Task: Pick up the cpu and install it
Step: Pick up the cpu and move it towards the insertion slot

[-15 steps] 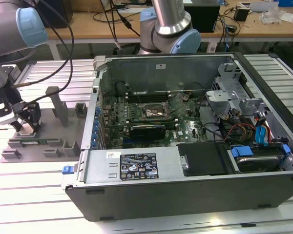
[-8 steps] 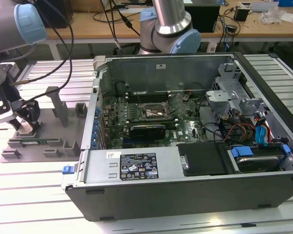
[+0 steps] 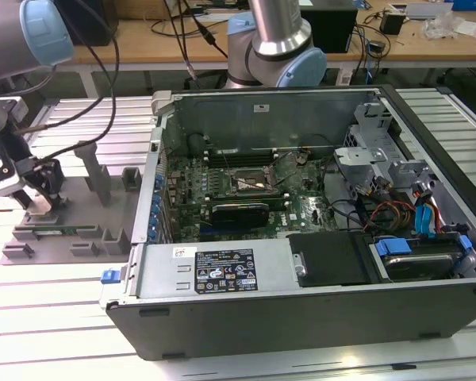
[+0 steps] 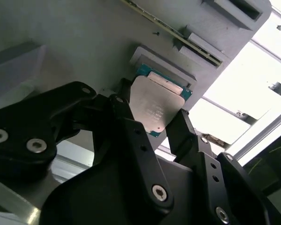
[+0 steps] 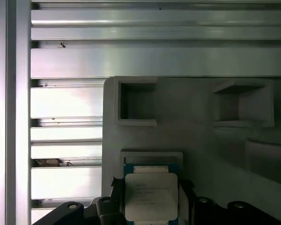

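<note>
Closes the black two-fingered gripper (image 4: 151,111) narrowly on opposite edges of the small silvery square cpu (image 4: 155,104) (likely sparing its flat top), at the grey moulded holder (image 5: 192,136).

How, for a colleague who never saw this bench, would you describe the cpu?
Start at the open grey computer case; to the exterior view's left of it a grey parts tray lies on the slatted table, with the gripper over it. Pinched between that gripper's black fingers sits the cpu: a small flat square with a silvery top and teal rim, unlike the tray's grey blocks.
</note>
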{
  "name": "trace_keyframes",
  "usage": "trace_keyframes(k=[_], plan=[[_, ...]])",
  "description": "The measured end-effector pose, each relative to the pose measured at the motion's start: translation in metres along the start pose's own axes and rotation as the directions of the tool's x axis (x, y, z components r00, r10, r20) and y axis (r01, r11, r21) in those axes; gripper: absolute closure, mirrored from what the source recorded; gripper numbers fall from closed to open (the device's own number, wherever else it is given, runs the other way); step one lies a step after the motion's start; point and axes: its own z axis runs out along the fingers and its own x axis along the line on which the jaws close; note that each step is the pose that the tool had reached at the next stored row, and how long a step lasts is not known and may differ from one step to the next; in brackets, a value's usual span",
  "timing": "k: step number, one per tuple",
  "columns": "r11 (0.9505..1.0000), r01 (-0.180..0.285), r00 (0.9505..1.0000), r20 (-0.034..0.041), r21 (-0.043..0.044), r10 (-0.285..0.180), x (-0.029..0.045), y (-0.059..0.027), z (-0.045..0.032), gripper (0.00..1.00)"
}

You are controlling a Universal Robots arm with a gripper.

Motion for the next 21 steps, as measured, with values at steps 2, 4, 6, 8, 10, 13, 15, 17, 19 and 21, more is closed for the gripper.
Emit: trace_keyframes(k=[2,4,6,8,10,13,15,17,19,21], plan=[[1.0000,0.000,1.0000,0.0001,0.0000,0.000,-0.0003,0.0003,-0.0084,0.45],[1.0000,0.000,1.0000,0.0000,0.0000,0.000,-0.0005,0.0006,-0.0163,0.45],[1.0000,0.000,1.0000,0.0001,0.0000,0.000,-0.0010,0.0011,-0.0286,0.45],[1.0000,0.000,1.0000,0.0001,0.0000,0.000,-0.0013,0.0014,-0.0374,0.45],[1.0000,0.000,1.0000,0.0000,0.0000,0.000,-0.0018,0.0021,-0.0539,0.45],[1.0000,0.000,1.0000,0.0000,0.0000,0.000,-0.0023,0.0027,-0.0705,0.45],[1.0000,0.000,1.0000,0.0001,0.0000,0.000,-0.0027,0.0032,-0.0813,0.45],[1.0000,0.000,1.0000,0.0000,0.0000,0.000,-0.0029,0.0034,-0.0875,0.45],[1.0000,0.000,1.0000,0.0001,0.0000,0.000,-0.0033,0.0039,-0.0995,0.45],[1.0000,0.000,1.0000,0.0000,0.0000,0.000,-0.0038,0.0045,-0.1149,0.45]])
